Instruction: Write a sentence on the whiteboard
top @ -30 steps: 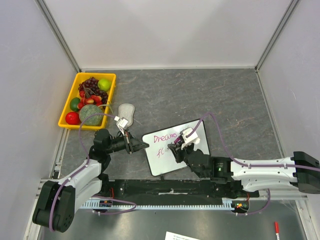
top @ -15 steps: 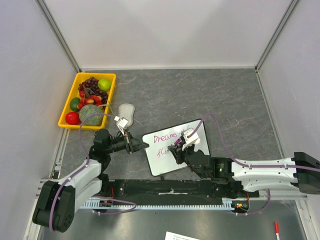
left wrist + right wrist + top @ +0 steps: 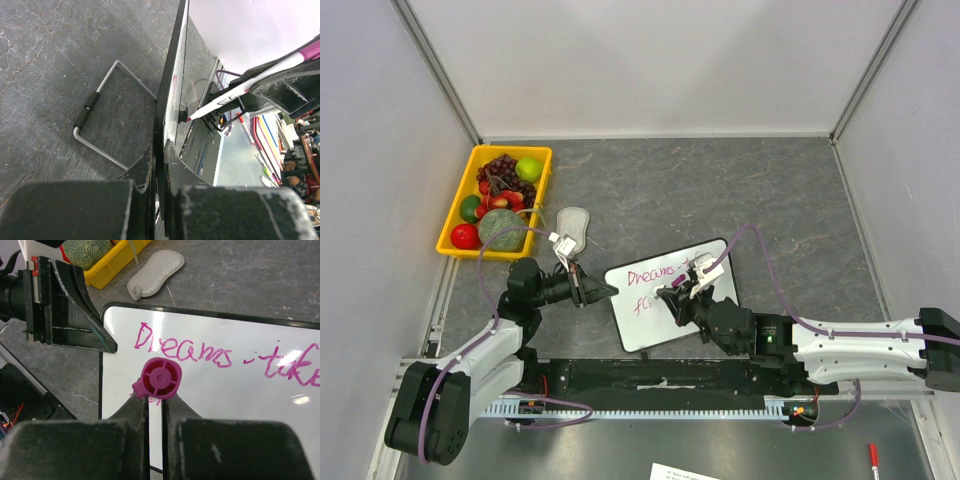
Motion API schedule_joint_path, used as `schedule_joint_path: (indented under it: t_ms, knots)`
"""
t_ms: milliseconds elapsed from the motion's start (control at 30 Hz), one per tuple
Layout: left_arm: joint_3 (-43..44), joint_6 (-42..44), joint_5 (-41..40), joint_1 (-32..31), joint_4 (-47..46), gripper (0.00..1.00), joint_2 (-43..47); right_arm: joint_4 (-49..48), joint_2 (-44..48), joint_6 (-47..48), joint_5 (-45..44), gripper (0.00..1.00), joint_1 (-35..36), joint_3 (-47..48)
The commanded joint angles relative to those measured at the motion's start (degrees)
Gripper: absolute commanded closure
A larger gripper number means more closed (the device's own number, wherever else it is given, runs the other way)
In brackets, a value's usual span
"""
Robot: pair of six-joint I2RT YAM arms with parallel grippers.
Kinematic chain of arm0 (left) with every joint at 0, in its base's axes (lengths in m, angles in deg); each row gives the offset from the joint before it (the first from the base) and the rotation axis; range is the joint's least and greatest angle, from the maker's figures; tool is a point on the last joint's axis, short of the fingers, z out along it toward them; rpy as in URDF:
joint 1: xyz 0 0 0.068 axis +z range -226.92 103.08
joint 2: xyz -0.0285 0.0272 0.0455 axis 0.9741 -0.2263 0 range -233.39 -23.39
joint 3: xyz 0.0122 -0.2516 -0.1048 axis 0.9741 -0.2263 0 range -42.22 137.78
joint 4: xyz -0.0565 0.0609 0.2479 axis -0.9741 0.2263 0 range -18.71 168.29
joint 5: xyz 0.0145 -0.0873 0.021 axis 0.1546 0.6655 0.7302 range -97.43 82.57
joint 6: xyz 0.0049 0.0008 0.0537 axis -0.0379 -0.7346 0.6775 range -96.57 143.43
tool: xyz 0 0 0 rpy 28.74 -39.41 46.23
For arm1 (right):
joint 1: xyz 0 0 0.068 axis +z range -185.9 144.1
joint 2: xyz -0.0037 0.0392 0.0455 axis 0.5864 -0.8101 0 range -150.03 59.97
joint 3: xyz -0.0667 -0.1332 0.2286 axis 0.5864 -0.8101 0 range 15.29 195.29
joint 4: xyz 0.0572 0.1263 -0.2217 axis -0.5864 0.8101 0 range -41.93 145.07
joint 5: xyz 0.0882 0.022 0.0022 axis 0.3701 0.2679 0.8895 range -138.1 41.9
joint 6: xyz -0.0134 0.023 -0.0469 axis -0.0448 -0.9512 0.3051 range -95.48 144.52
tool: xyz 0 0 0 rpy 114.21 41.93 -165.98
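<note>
1. Whiteboard (image 3: 645,330) stood propped on the table, its left edge clamped in the closed jaws of the left gripper (image 3: 610,290).
2. Beyond that gripper, to its left, sat a yellow tray (image 3: 510,149) of fruit, and a grey eraser (image 3: 574,222) lay just behind it.
3. Sentence (image 3: 182,351), in pink, began "Dreams" just right of the left gripper.
4. Right gripper (image 3: 675,296) was clenched on a pink marker (image 3: 160,379), its tip at the board's face below the first line.

the left arm (image 3: 485,350) and the right arm (image 3: 850,345) wear white shells over black joints and bulky black bases, each trailed by a looping purple cable (image 3: 767,288), ending in scuffed matte-black fingers (image 3: 75,210).
</note>
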Motion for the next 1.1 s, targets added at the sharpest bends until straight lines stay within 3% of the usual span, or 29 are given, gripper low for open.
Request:
schedule_joint_path:
  t_ms: [0, 600, 1067]
  knots:
    - [0.20, 4.52, -0.87, -0.09, -0.40, 0.98, 0.46, -1.42, 1.02, 1.01, -1.07, 1.00, -0.54, 3.21]
    - [0.03, 4.52, -0.87, -0.09, -0.40, 0.98, 0.98, -3.53, -4.95, -0.04, -1.52, 1.00, -3.17, 1.81]
    - [0.12, 4.43, -0.87, -0.09, -0.40, 0.98, 0.72, -0.19, 2.78, -0.39, -2.13, 1.00, -3.26, 1.19]
